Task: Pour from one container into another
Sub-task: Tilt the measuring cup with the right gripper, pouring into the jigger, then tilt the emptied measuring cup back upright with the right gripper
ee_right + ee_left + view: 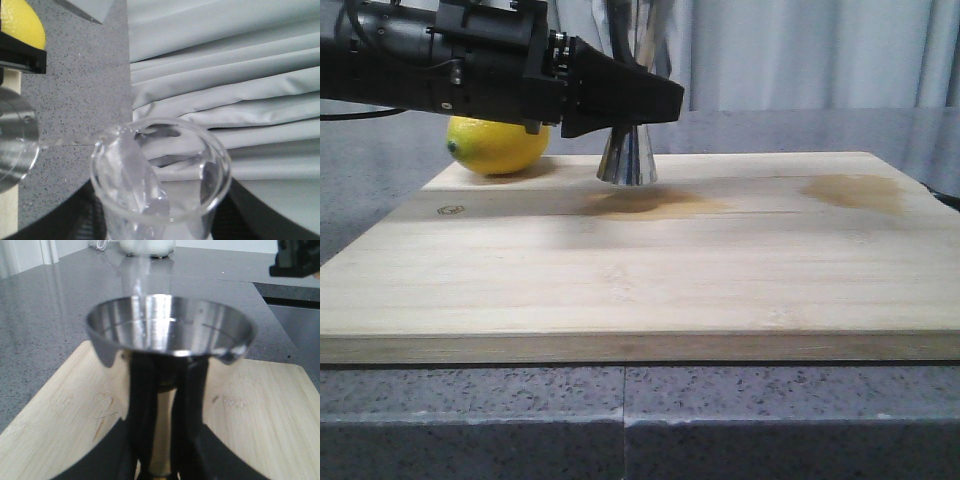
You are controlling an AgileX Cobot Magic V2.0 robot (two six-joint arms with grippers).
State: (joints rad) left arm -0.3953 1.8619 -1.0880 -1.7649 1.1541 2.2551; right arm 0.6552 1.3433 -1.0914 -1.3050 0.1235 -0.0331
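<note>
I am pinching the steel jigger (626,160) at its waist with my left pincer (655,100), holding it upright on the cutting board (640,270) near the lemon (498,144); my left wrist view is showing what the front view hides, liquid glinting in the jigger's upper cup. My right wrist view is showing the glass beaker (160,185) tipped, a thin stream of water (70,141) running from its lip to the jigger's rim. My right pincer's fingers are sitting dark against the beaker's sides, seemingly clamping it.

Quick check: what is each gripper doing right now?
Left gripper: closed on the steel jigger, fingers around its waist.
Right gripper: holding the tilted glass beaker, water streaming out.
</note>
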